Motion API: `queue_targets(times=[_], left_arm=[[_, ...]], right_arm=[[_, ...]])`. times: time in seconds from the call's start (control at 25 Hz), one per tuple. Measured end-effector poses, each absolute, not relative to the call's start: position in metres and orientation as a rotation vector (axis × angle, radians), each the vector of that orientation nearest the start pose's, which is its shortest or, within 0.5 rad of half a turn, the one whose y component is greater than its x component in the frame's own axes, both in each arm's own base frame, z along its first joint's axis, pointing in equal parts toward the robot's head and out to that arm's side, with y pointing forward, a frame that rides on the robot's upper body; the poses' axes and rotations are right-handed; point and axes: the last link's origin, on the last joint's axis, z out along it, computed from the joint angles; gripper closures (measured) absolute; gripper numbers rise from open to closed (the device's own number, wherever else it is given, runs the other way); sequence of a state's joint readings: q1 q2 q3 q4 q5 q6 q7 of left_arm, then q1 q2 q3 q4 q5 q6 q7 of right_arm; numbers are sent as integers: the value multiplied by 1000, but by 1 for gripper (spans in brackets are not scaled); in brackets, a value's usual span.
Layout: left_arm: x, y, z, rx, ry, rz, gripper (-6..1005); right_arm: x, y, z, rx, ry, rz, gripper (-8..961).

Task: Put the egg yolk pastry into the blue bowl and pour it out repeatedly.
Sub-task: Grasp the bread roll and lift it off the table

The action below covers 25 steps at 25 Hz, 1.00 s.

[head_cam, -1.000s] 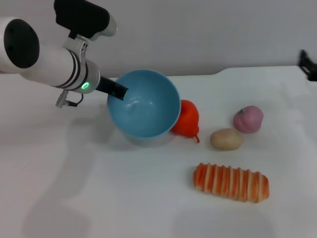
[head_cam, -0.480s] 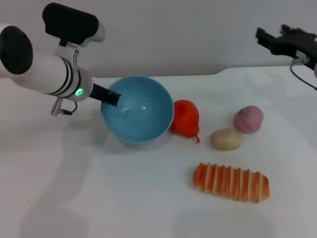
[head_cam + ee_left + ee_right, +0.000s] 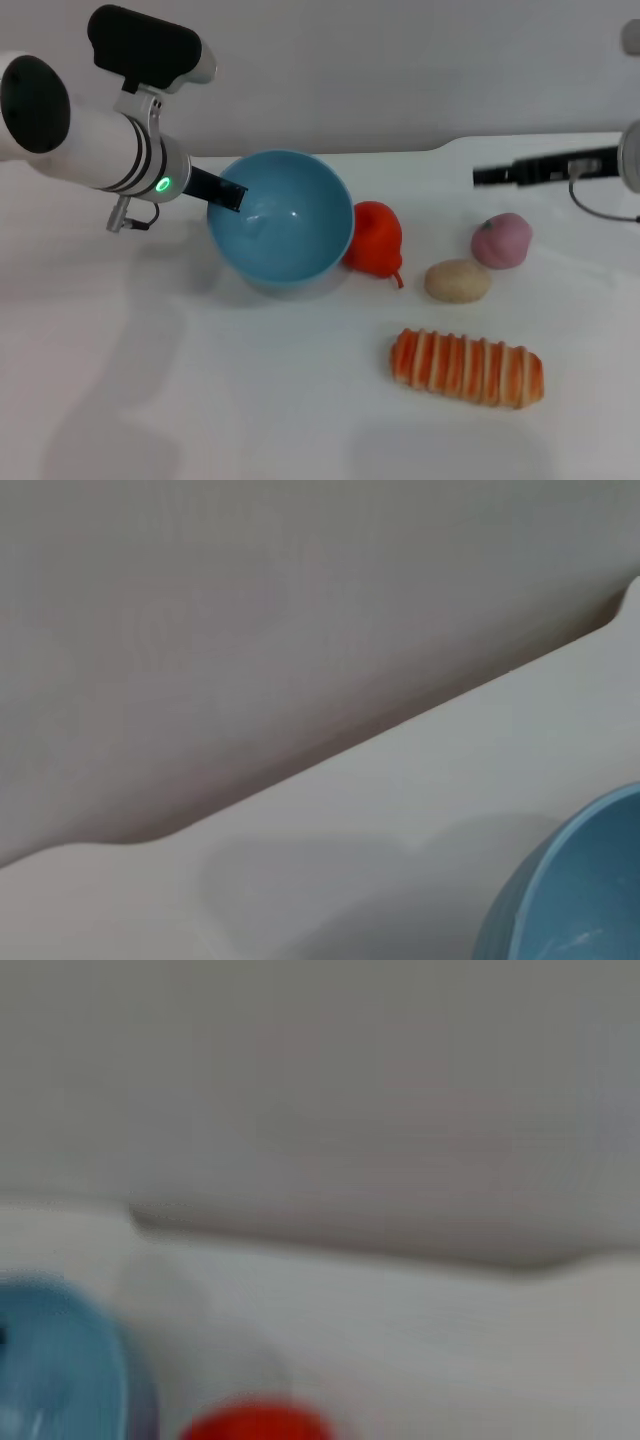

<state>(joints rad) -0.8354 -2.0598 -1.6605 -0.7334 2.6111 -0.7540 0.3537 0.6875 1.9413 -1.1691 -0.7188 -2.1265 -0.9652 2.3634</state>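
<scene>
The blue bowl [image 3: 281, 216] is tipped with its empty inside facing me, and it rests against the white table. My left gripper [image 3: 226, 192] is shut on its left rim; the bowl's edge [image 3: 570, 890] also shows in the left wrist view. The egg yolk pastry [image 3: 457, 281] lies on the table to the right of the bowl, outside it. My right gripper [image 3: 482, 176] reaches in from the right edge, in the air above and behind the pastry. In the right wrist view the bowl [image 3: 60, 1360] appears blurred.
A red pepper [image 3: 375, 238] leans against the bowl's right side. A pink peach-shaped bun [image 3: 501, 240] sits just right of the pastry. A long orange-striped bread [image 3: 466, 366] lies nearer the front. The table's back edge [image 3: 420, 150] meets a grey wall.
My right arm has come in from the upper right and dropped lower, toward the pink bun. The bowl shifted slightly left earlier and now holds almost still.
</scene>
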Motion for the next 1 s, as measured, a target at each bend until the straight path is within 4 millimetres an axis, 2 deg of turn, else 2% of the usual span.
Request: queue_targets(times=[0.28,0.48,0.84,1.0], left_arm=[[-198,448,-49,-2211,-954,180,999],[-199,448,-50,-2211,-955,182,999],[-199,447,-50,-2212,-956,182,1000],[-200,448,-49,-2213,-950,185,1000]], right_arm=[[244,422,9,-2346,1305,103,290],[247,415,-3,-2369,1337,62,290],[256,404,-37,-2348,1395,20,289],[258,403,-40,-2335,1408,20,289]])
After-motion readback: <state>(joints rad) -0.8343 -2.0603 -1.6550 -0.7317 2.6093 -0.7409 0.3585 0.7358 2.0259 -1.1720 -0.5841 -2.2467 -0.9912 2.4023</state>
